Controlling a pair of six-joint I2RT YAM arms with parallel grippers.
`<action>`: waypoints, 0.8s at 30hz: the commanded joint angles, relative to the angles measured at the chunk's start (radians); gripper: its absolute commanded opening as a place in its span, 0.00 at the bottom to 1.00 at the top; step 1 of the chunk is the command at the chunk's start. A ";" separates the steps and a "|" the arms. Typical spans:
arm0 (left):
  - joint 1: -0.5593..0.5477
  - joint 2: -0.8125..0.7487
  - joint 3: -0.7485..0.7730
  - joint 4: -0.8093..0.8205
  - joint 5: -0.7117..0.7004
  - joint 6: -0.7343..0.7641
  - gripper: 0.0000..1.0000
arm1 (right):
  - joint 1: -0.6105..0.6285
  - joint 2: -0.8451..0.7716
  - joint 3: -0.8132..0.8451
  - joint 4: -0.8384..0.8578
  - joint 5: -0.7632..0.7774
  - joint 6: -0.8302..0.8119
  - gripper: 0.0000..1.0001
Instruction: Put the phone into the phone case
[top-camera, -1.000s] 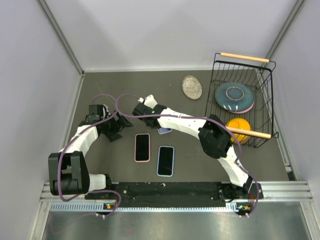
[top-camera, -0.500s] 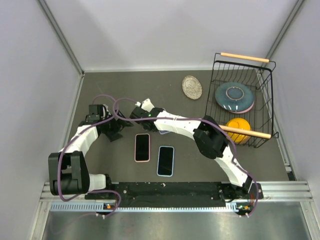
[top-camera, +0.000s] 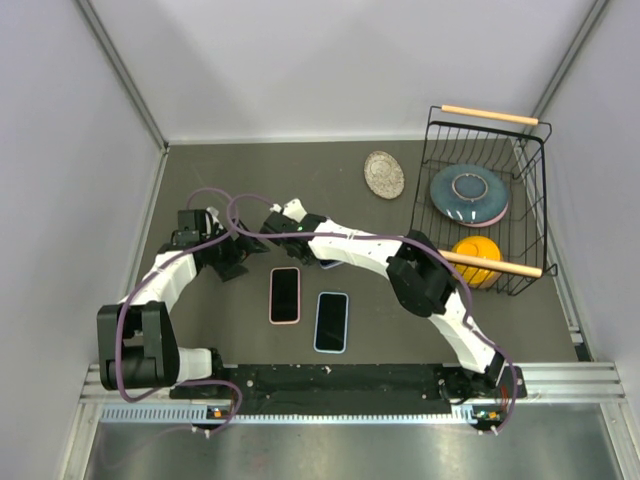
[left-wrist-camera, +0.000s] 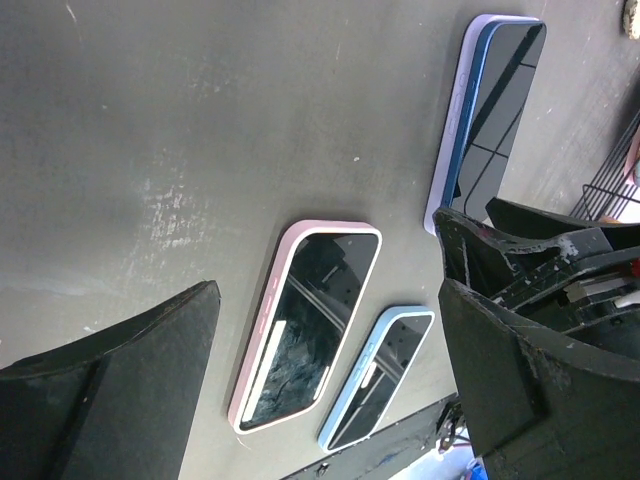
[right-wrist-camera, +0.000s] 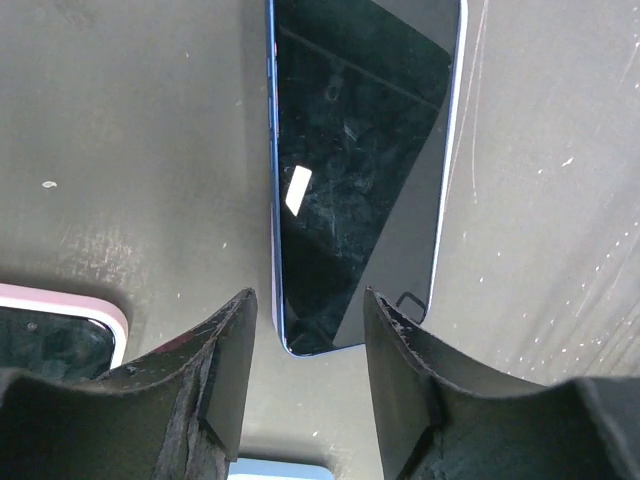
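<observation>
Right wrist view: right pincer (right-wrist-camera: 308, 340) part-way apart, holding nothing, fingers framing near end of phone (right-wrist-camera: 360, 150); contact unclear. Phone lies flat, screen up, inside lavender case (left-wrist-camera: 453, 130), blue edge showing along one side; cannot tell if fully seated. Left pincer (left-wrist-camera: 325, 290) wide, empty, above counter (right-wrist-camera: 120, 120) near pink-cased phone (left-wrist-camera: 310, 320). Judgement: phone stiff, thin, glass face slick, scratch-prone; case rim probably springy. Best hold across long edges; press corners, not mid-screen.
</observation>
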 joint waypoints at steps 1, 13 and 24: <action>0.005 0.022 0.012 0.049 0.045 0.020 0.96 | -0.023 -0.029 0.024 0.003 -0.044 -0.004 0.50; -0.049 0.114 0.049 0.186 0.131 -0.054 0.63 | -0.073 -0.155 -0.007 0.032 -0.236 -0.015 0.62; -0.215 0.286 0.155 0.310 0.097 -0.130 0.37 | -0.193 -0.183 -0.011 0.073 -0.250 -0.074 0.50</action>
